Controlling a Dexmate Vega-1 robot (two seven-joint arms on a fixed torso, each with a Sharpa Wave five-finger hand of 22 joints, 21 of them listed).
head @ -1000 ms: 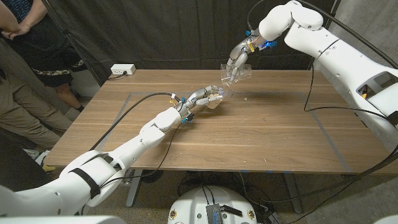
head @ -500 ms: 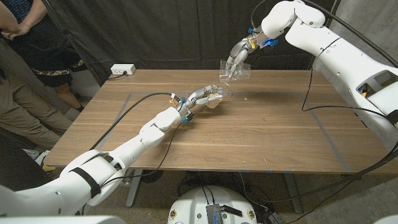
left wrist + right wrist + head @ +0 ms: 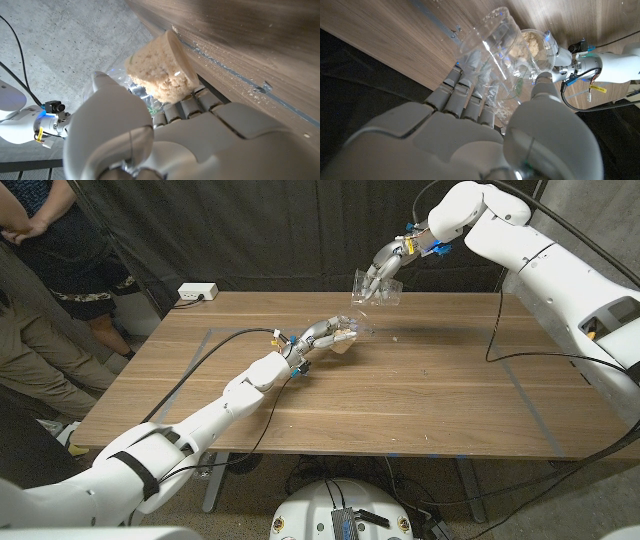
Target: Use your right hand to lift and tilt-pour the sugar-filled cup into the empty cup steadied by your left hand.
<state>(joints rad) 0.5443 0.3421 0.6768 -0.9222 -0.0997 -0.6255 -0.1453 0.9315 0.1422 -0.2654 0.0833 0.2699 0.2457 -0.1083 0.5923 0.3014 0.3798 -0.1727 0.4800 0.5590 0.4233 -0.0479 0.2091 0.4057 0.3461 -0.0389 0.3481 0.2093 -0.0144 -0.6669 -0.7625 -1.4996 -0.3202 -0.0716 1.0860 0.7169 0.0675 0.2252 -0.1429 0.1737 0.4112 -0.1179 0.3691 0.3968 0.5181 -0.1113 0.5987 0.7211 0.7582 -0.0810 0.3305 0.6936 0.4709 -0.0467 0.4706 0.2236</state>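
The right hand holds the clear, emptied cup raised above and just behind the sugar-filled cup, which the left hand grips above the tabletop.

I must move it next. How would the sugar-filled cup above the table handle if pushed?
The cup looks like thin clear plastic, so probably flexible. The sugar about half fills it, likely making it bottom-heavy and stable. The left hand grips it; spilling seems unlikely.
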